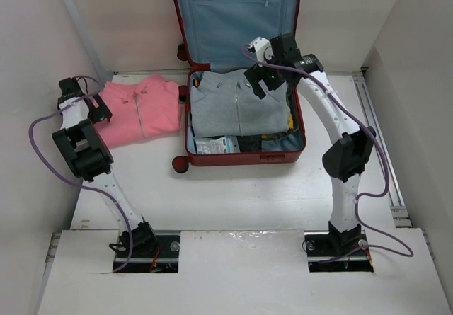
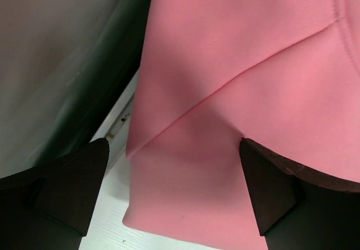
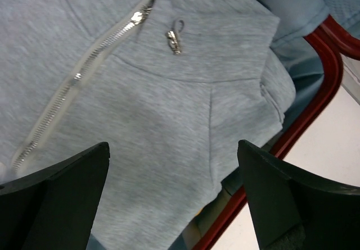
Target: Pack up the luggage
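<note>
Grey zip-up top (image 3: 169, 92) lies folded inside the open luggage (image 1: 244, 159), directly beneath the right gripper (image 3: 172, 144), whose fingers are spread wide and empty. The left gripper (image 2: 173, 143), equally spread, hangs over a pink top (image 2: 253, 64) outside the case.

No writing can be read anywhere; the pale packet (image 1: 216, 145) in the luggage (image 1: 244, 159) perhaps carries print, too small to tell.
</note>
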You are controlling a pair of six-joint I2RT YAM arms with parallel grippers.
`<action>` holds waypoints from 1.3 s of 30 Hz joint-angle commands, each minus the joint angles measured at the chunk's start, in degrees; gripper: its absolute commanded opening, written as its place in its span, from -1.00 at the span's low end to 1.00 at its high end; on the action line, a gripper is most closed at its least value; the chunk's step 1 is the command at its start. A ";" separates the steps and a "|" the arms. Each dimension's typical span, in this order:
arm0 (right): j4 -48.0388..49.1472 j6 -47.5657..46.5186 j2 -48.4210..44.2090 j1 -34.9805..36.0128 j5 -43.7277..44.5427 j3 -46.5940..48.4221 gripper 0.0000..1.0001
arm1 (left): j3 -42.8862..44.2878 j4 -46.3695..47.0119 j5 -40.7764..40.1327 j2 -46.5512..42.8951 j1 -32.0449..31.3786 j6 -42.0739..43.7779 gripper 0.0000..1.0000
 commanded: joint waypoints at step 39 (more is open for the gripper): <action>-7.87 -0.95 -7.95 3.98 10.02 3.16 0.98 | -27.66 -7.25 32.62 -3.15 5.50 12.83 0.43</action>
